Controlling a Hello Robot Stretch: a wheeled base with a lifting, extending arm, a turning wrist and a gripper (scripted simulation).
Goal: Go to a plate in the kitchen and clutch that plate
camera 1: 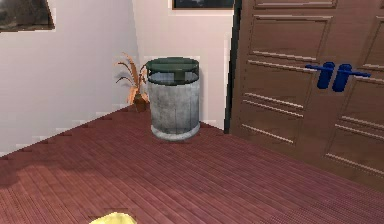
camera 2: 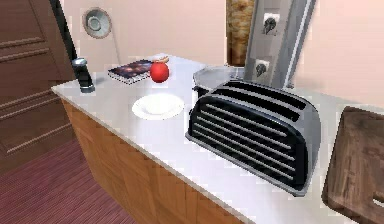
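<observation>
A round white plate (camera 2: 158, 105) lies flat on the pale kitchen counter (camera 2: 120, 100), toward its left end in the arm side view. Just behind the plate sits a red apple (camera 2: 160, 72). Up at the arm side view's top right a grey upright object shows with two white marked squares. Left of the squares, a mottled brownish object stands behind a grey pot (camera 2: 215, 78). The gripper is not in view, so I cannot tell whether it holds anything. The plate lies well left of and below the brownish object.
A large chrome toaster (camera 2: 255, 125) stands right of the plate, a book (camera 2: 133, 70) and a dark can (camera 2: 84, 75) to its left, a dark tray (camera 2: 360, 165) far right. Ahead: grey bin (camera 1: 175, 95), dry plant (camera 1: 130, 80), brown door (camera 1: 320, 90), red wood floor.
</observation>
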